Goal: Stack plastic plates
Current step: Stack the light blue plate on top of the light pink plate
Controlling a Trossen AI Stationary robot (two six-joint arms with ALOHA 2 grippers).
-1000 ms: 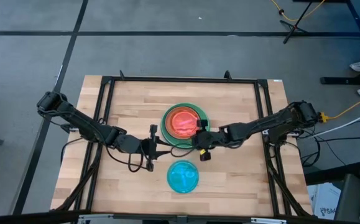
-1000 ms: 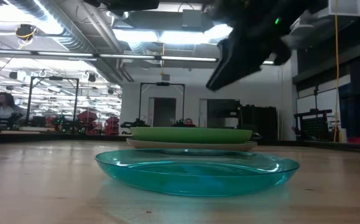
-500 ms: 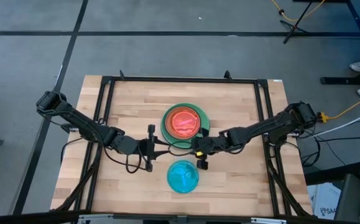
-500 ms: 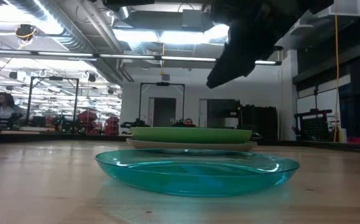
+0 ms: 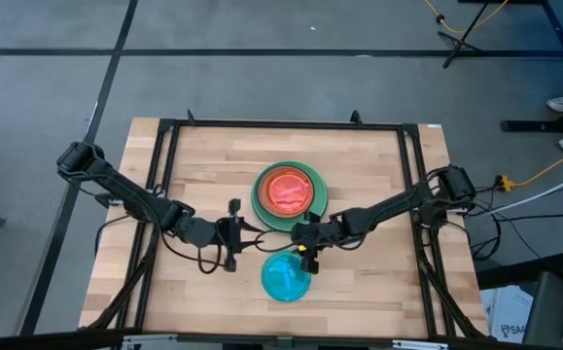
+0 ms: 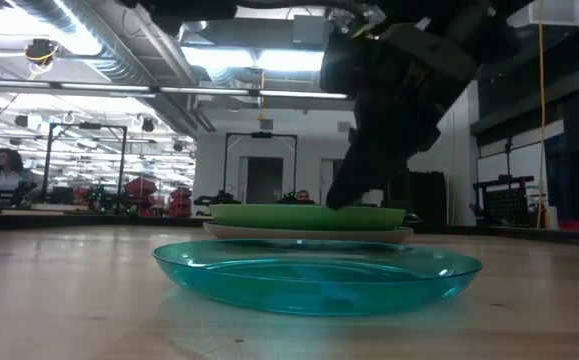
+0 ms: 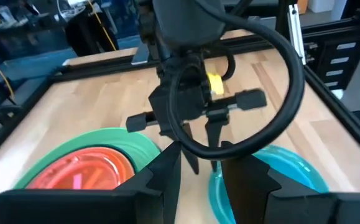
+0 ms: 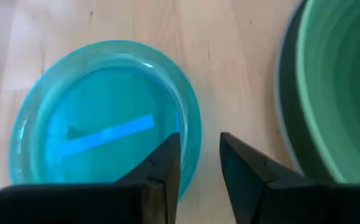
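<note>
No readable markings. Right gripper point(image 5: 303, 243), fingers slightly parted and empty, sits at the blue plate's point(image 5: 286, 276) one o'clock rim. Plate stack point(image 5: 290, 196), pink-red on top, lies at twelve o'clock. Left gripper point(image 5: 232, 236), narrowly parted, empty, waits beside.

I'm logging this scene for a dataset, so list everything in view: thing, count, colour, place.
Blue plate: one, translucent blue, alone on the table's near side.
Plate stack: one stack, pink-red plate on top, green rim round it, a darker rim below; table centre.
Table: one, light wood with a black frame.
People: at least two, far back in the room, low view.
Left gripper: dark, open, left of the stack.
Right gripper: dark, open, above the blue plate's far edge, between it and the stack.
</note>
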